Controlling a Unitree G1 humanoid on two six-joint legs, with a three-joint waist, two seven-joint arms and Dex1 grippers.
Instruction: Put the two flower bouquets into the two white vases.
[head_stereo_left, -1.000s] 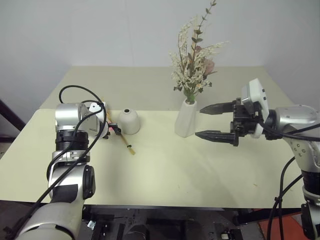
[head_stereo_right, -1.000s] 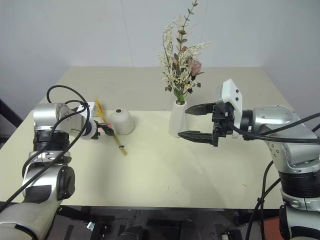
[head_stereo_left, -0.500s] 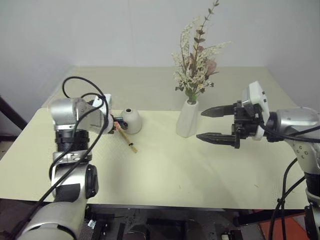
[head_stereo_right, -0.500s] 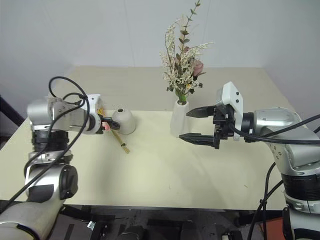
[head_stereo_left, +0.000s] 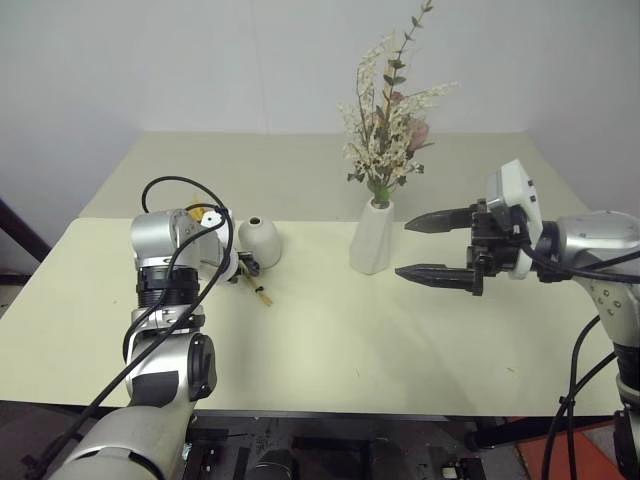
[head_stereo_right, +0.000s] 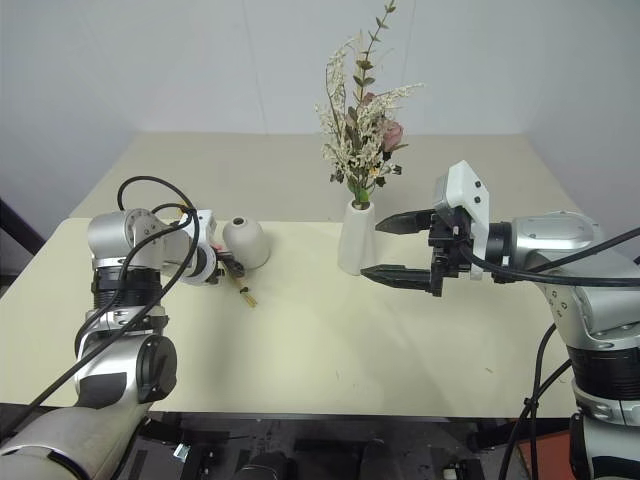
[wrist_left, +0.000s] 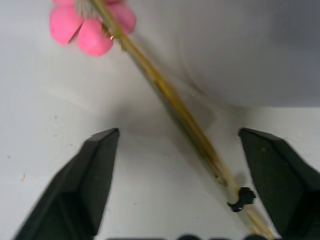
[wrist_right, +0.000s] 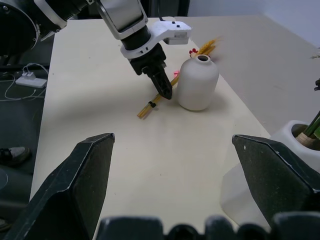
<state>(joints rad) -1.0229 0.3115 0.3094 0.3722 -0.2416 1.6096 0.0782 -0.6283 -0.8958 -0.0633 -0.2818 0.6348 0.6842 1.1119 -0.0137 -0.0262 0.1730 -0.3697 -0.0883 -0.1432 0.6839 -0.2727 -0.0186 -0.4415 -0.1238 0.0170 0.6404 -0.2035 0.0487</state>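
The left gripper (wrist_left: 175, 150) has its two black fingers spread apart on either side of the wheat bunch (wrist_left: 175, 107) — the stalks lie flat on the table (head_stereo_left: 330, 340) between them, not pinched, with a pink blossom (wrist_left: 87, 25) further up. The stalks rest right beside the short round vase (head_stereo_left: 260, 241). The right gripper (head_stereo_left: 432, 245) hangs wide open and holds nothing, near the tall vase (head_stereo_left: 372, 238) — the bushy bunch (head_stereo_left: 392, 115) stands upright in that vase.
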